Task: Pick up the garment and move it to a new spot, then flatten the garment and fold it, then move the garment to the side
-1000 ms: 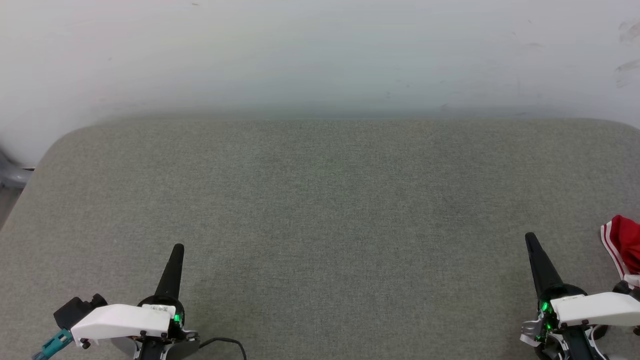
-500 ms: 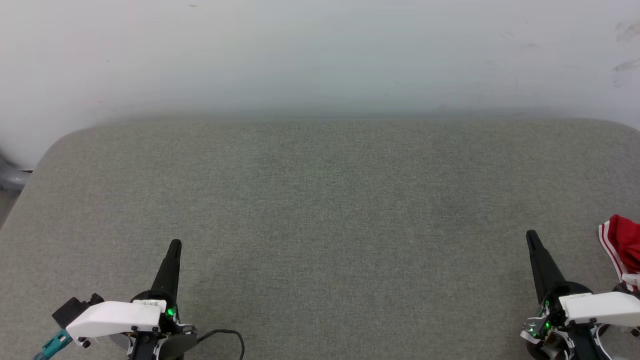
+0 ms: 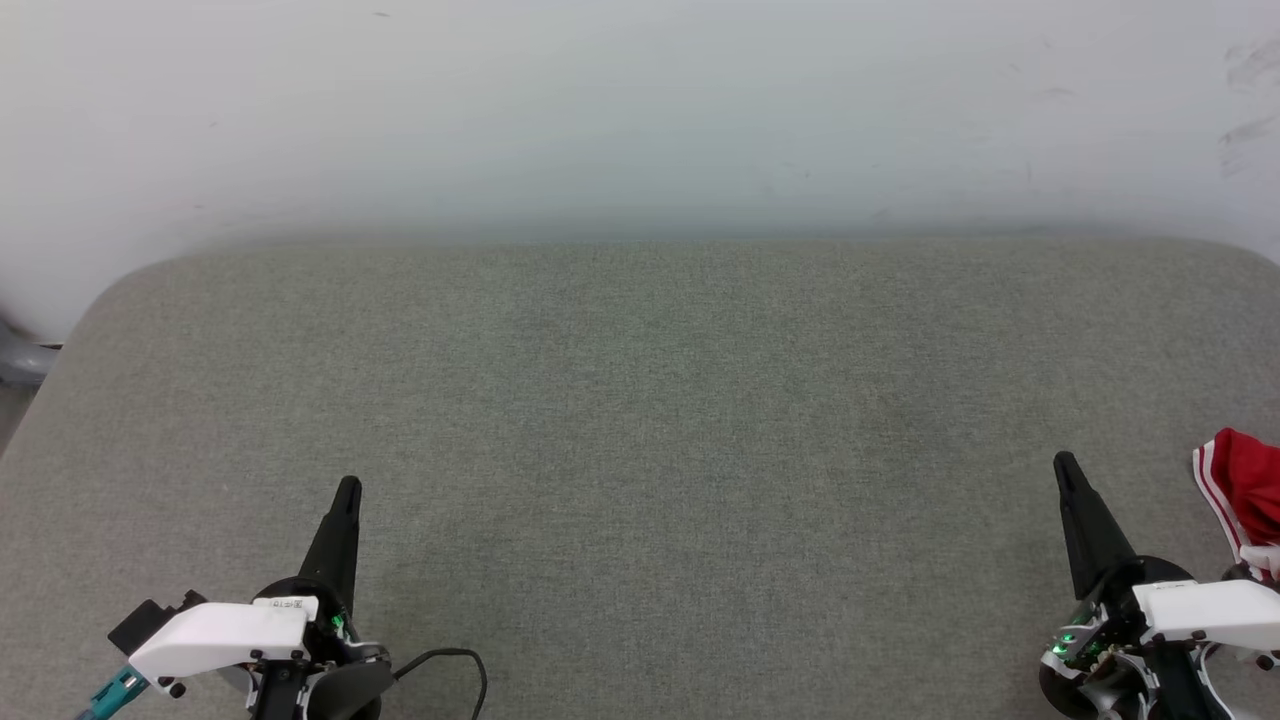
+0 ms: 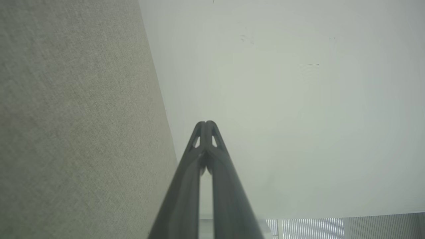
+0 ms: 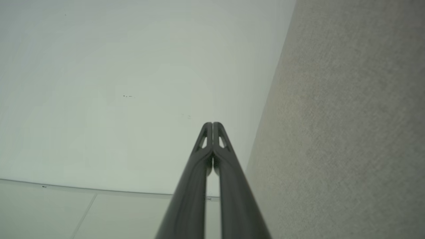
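Observation:
A bit of the garment (image 3: 1245, 490), red with white stripes along its edge, lies at the right edge of the head view and is cut off by the frame. My right gripper (image 3: 1066, 466) is shut and empty, its fingers pointing away from me, a short way left of the garment and apart from it. At the lower left my left gripper (image 3: 348, 491) is shut too, holding nothing. In the wrist views the left gripper (image 4: 206, 123) and the right gripper (image 5: 212, 124) each show fingertips pressed together against the pale wall.
A wide grey fabric surface (image 3: 640, 400) with rounded far corners spreads before me, its far edge against a pale wall (image 3: 640, 110). A black cable (image 3: 455, 662) loops beside the left wrist. A grey object (image 3: 15, 355) peeks in at the far left.
Both grippers have moved slightly toward the top of the head view. The view has shifted a little. The garment has not moved.

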Controlling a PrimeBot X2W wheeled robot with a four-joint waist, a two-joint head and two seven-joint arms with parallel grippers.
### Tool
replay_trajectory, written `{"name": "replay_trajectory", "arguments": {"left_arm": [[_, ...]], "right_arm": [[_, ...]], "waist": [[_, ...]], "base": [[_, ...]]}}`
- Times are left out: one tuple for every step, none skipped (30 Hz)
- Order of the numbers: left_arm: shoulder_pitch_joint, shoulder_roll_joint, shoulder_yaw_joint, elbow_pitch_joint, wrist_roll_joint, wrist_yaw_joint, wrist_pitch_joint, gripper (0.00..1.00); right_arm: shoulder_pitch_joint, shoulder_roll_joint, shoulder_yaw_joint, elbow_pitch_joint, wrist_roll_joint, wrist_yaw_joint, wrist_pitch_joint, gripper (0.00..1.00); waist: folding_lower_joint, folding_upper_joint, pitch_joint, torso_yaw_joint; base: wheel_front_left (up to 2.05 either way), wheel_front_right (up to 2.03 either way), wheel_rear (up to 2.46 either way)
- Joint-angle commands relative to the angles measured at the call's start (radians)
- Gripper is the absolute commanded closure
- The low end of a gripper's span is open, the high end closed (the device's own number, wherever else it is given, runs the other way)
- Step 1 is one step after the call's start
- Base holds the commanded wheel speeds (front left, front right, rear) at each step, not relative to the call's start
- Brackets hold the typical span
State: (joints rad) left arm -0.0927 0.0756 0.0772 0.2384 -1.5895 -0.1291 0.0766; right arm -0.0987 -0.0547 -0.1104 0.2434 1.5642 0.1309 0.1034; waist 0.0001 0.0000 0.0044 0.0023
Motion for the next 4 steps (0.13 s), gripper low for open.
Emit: {"name": "replay_trajectory", "arguments": {"left_arm": [[-0.017, -0.005, 0.006, 0.003, -0.016, -0.003, 0.008, 1.0], [-0.018, -0.005, 0.006, 0.004, -0.023, -0.003, 0.009, 1.0], [-0.018, -0.005, 0.008, 0.005, -0.036, -0.003, 0.012, 1.0], [-0.018, -0.006, 0.009, 0.006, -0.042, -0.003, 0.015, 1.0]], "right_arm": [[-0.014, 0.006, -0.003, 0.001, 0.017, 0.0, 0.005, 1.0], [-0.015, 0.006, -0.003, 0.001, 0.024, 0.0, 0.007, 1.0], [-0.016, 0.007, -0.004, 0.002, 0.037, 0.0, 0.01, 1.0], [-0.016, 0.007, -0.005, 0.002, 0.043, 0.0, 0.012, 1.0]], "waist": [[-0.0001, 0.0, 0.0, 0.0], [-0.0001, 0.0, 0.0, -0.001], [-0.0001, 0.0, -0.001, -0.001], [-0.0001, 0.0, -0.001, -0.002]], "base": [[0.0, 0.0, 0.0], [0.0, 0.0, 0.0], [0.0, 0.0, 0.0], [0.0, 0.0, 0.0]]}}
